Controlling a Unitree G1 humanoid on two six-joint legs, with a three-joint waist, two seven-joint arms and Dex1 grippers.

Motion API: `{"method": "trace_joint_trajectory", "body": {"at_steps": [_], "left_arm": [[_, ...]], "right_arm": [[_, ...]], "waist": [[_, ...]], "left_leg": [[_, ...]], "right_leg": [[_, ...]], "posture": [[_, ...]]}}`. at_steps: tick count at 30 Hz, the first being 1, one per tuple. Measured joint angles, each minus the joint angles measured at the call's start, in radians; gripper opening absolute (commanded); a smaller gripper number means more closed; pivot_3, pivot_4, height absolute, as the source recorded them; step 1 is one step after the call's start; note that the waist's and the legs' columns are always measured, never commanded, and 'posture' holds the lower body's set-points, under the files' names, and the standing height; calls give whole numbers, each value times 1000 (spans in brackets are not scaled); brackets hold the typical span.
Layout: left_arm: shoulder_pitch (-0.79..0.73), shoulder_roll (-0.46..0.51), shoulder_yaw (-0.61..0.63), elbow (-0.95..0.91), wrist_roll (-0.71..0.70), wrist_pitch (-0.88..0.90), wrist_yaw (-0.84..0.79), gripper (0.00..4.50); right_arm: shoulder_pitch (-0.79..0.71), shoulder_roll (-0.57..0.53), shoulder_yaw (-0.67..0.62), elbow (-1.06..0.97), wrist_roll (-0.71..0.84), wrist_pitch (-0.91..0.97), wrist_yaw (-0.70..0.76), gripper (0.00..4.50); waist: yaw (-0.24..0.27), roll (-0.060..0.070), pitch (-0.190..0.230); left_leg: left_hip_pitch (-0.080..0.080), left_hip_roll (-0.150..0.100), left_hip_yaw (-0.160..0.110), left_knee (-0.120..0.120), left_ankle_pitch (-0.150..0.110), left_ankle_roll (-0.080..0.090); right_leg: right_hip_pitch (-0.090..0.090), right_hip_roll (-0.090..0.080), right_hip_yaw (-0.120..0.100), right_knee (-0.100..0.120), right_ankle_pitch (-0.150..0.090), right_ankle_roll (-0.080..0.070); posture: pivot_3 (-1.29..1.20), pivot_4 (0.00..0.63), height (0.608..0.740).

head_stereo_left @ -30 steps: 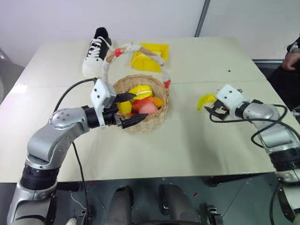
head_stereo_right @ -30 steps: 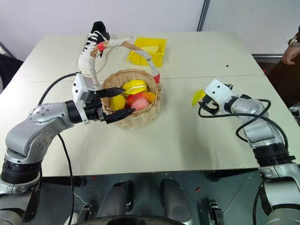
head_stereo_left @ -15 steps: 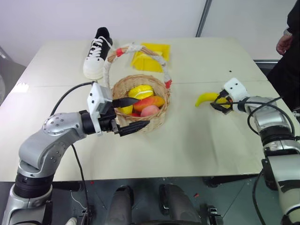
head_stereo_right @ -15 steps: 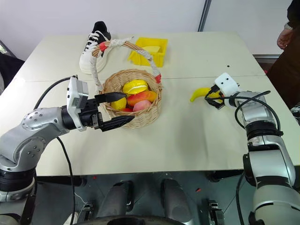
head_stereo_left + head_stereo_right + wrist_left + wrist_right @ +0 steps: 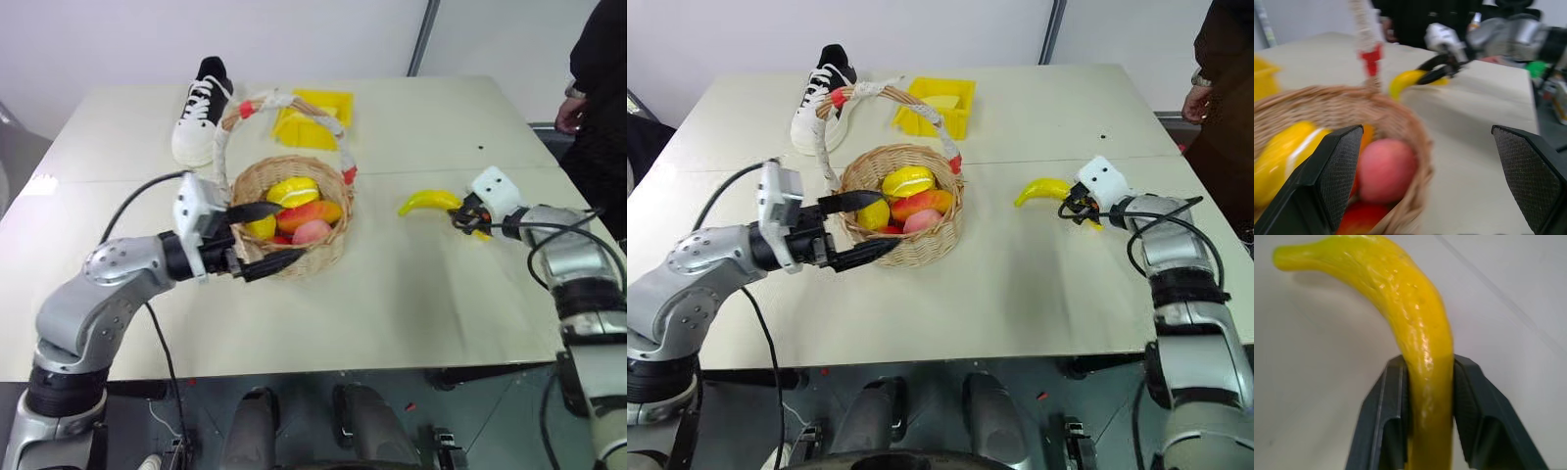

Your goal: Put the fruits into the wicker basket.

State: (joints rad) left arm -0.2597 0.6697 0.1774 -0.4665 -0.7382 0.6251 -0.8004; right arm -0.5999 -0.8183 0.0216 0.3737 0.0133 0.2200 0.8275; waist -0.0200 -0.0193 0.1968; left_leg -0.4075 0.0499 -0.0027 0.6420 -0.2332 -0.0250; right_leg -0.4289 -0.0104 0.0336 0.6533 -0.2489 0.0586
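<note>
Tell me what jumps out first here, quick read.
The wicker basket in the middle of the table, piled with bright fruit including a pink peach, under its tall white and red handle. To its right, the right gripper has its fingers clamped on a yellow banana. The left gripper sits open at the basket's left rim.

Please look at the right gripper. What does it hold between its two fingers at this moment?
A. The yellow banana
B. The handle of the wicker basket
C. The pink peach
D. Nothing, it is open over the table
A. In the right wrist view the two black fingers press on both sides of the banana, and the head views show the right gripper closed on one end of it, away from the wicker basket.
</note>
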Motion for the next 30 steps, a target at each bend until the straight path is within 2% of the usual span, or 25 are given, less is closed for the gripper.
{"method": "trace_joint_trajectory", "body": {"at_steps": [4, 8, 14, 17, 20, 24, 27, 28, 30], "left_arm": [[133, 19, 118, 37, 9, -66, -33, 4500], [186, 31, 184, 72, 9, -96, -56, 4500], [205, 39, 211, 95, 9, -114, -72, 4500], [210, 35, 218, 93, 6, -116, -66, 4500], [219, 27, 223, 76, -2, -117, -61, 4500], [228, 15, 224, 46, -17, -117, -43, 4500], [239, 14, 224, 20, -24, -116, -32, 4500], [242, 13, 224, 16, -27, -116, -28, 4500], [246, 10, 222, 11, -35, -115, -23, 4500]], "right_arm": [[145, -27, -93, -513, 246, 233, 97, 1102], [115, 8, -95, -813, 436, 495, 62, 1102], [-115, 233, 102, -903, 447, 686, -139, 1102], [-210, 347, 197, -823, 382, 732, -246, 1102], [-235, 395, 271, -729, 312, 726, -302, 1102], [-238, 443, 291, -643, 279, 726, -323, 2556], [-243, 446, 291, -644, 256, 699, -324, 4141], [-243, 445, 291, -650, 247, 685, -322, 4441], [-224, 423, 284, -697, 250, 662, -297, 4441]], "waist": [[-2, 0, 0], [3, 0, 0], [-1, 0, 0], [3, 0, 0], [6, -1, -1], [3, -1, -1], [2, -1, -1], [1, -1, -1], [1, -1, -1]], "left_leg": [[2, 2, 0, -1, 0, 0], [2, 1, -1, 2, 0, 0], [0, 1, 0, 3, 0, 0], [-2, 1, 0, 2, 0, 0], [-3, 1, 0, 2, 0, 0], [-3, 1, 0, 2, 0, 0], [-3, 1, 0, 1, -1, 0], [-3, 1, 0, 1, -1, 0], [-3, 1, 0, 1, -1, 0]], "right_leg": [[1, 1, 0, 2, 0, 0], [1, 0, -1, 1, -3, -4], [-1, -1, -1, 0, 1, -10], [-2, -1, -1, 0, 0, -9], [-2, -2, -1, -2, 0, -8], [-2, -1, -1, -1, 0, -8], [-2, -1, -1, -1, 0, -8], [-2, -1, -1, -1, 0, -8], [-2, -1, -1, -1, 0, -8]], "posture": [[0, 150, 740], [0, 150, 740], [0, 150, 740], [0, 150, 740], [0, 150, 740], [0, 150, 740], [0, 150, 740], [0, 150, 740], [0, 150, 740]]}}
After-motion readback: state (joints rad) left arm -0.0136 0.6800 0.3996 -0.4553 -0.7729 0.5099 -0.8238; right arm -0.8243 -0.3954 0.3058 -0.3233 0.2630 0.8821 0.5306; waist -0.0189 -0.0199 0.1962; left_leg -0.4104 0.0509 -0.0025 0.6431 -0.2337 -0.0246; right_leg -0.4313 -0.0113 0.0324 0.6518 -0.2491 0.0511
